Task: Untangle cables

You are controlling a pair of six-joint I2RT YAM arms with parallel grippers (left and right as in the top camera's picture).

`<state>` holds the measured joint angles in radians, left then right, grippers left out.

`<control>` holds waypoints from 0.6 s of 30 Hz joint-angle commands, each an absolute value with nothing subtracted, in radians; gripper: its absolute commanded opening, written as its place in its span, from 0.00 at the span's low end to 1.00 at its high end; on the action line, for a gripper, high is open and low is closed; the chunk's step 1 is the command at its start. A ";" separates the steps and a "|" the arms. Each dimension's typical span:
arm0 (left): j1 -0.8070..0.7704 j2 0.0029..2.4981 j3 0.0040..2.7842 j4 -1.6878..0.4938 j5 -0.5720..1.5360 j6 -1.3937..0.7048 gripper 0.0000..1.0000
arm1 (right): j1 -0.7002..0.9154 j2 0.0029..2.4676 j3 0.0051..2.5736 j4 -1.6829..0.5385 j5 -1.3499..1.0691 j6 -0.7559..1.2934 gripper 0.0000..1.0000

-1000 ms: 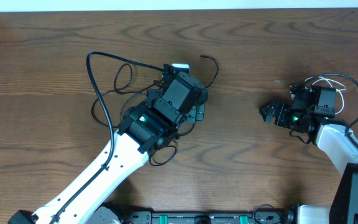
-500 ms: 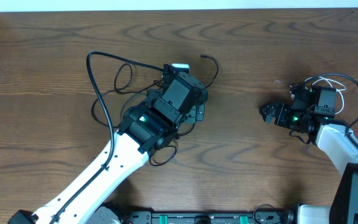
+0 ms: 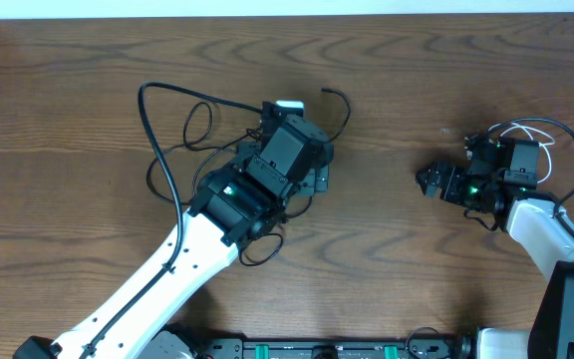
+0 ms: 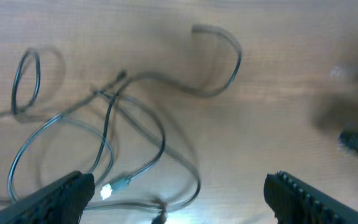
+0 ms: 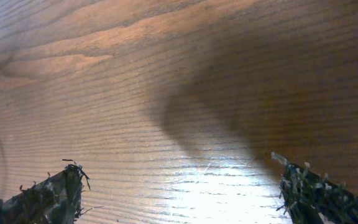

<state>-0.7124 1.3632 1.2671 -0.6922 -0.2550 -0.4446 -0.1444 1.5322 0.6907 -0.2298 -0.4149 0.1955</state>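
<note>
Nothing is changing that I can detect: across the last second the overhead view is reading the same, so I am treating this as a pause rather than progress. I am holding the left gripper (image 4: 179,190) above the tangle with its fingers spread wide and nothing between them. Its wrist view is looking down on the cables (image 4: 107,94), which are lying on the table (image 3: 417,60). They are sitting left of centre from overhead, partly hidden under the left arm. Several thin black loops are crossing at one knot-like point, one free end is curling away toward the upper right, and a small pale plug (image 4: 106,191) is lying just beside the left finger. The wrist picture is soft, so I cannot tell which strand is passing over which. The right gripper (image 5: 179,180) is also standing spread, well apart from the pile on the right side of the table, with only bare wood showing between its fingers. Compared with the frame a second back, the arms, the loops and the stray end are all keeping their places. For the task, I am judging that no strand is gripped yet and the untangling is barely begun. The next move probably calls for lowering onto a single loop near the crossing.
</note>
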 commanded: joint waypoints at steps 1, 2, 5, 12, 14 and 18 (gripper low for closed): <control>-0.709 1.360 1.285 -0.587 -0.303 -0.425 0.92 | -0.139 1.536 0.691 -0.228 -0.421 0.178 0.99; -0.706 1.360 1.294 -0.561 -0.300 -0.415 0.93 | -0.139 1.536 0.691 -0.228 -0.421 0.178 0.99; -0.667 1.360 1.354 -0.598 -0.292 -0.421 0.92 | -0.139 1.536 0.691 -0.228 -0.421 0.178 0.99; -0.415 1.361 1.463 -0.799 -0.112 -0.427 0.92 | -0.139 1.536 0.691 -0.228 -0.421 0.178 0.99; -0.334 1.361 1.462 -0.846 -0.105 -0.427 0.92 | -0.139 1.536 0.691 -0.228 -0.421 0.178 0.99; -0.213 1.365 1.461 -0.894 -0.105 -0.427 0.92 | -0.139 1.536 0.691 -0.228 -0.421 0.178 0.99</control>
